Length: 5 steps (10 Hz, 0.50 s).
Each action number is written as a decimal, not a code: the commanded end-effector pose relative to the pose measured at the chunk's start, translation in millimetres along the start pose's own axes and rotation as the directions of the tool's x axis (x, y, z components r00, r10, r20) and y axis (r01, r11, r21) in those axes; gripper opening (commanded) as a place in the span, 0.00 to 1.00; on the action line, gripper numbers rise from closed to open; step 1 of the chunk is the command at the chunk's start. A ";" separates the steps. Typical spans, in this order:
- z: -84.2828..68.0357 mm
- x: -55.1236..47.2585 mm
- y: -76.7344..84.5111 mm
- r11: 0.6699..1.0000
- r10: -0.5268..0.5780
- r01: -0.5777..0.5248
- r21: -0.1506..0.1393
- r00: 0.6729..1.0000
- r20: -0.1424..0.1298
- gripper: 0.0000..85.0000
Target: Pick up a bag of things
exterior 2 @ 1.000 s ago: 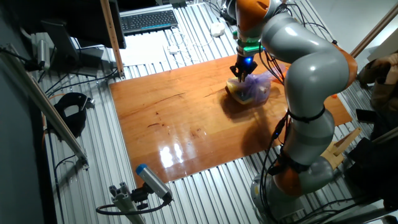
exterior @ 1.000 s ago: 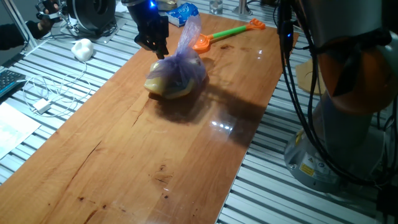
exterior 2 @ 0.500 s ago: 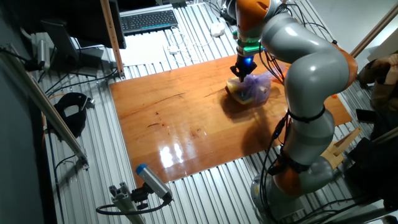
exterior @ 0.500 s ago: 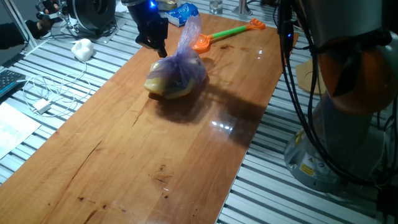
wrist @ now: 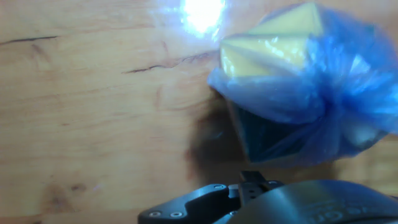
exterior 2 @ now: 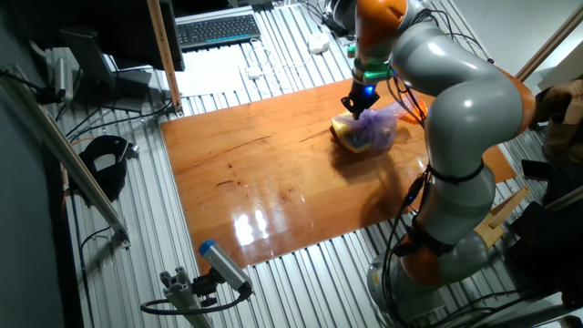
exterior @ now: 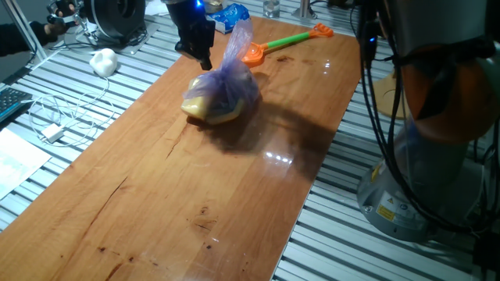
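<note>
The bag of things (exterior: 223,92) lies on the wooden table (exterior: 156,195), its lilac plastic bulging over yellow and dark items, and its loose top stands up behind. My gripper (exterior: 205,64) hangs just above the bag's far left side, close to that loose top and apart from the bulge. From the other side the gripper (exterior 2: 357,107) hovers over the bag (exterior 2: 372,130). The hand view looks down on the bag (wrist: 298,93) at the right, with the dark fingers in sight at the bottom. The jaws are shut.
An orange toy shovel with a green handle (exterior: 285,41) lies behind the bag. A blue-and-white packet (exterior: 228,16) sits at the table's far edge. Left of the table are a white lump (exterior: 103,61) and cables (exterior: 62,117). A keyboard (exterior 2: 217,30) lies beyond.
The gripper has shifted a little toward the bag's loose top. The bag has stayed in place on the table.
</note>
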<state>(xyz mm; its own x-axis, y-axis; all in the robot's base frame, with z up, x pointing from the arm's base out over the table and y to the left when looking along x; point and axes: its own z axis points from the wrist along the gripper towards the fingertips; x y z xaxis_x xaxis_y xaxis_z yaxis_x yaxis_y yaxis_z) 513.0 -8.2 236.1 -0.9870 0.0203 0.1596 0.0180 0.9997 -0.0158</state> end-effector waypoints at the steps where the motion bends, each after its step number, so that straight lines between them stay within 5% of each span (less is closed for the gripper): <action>1: 0.5 0.0 -0.1 1.000 0.001 -0.001 0.000 1.000 0.001 0.00; 5: 0.4 -0.1 0.0 1.000 0.001 -0.001 0.000 1.000 0.000 0.00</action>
<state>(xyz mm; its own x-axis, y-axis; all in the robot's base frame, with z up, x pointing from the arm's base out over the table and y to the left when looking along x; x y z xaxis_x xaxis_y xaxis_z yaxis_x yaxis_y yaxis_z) 513.0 -8.2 235.6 -0.9869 0.0224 0.1599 0.0201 0.9997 -0.0164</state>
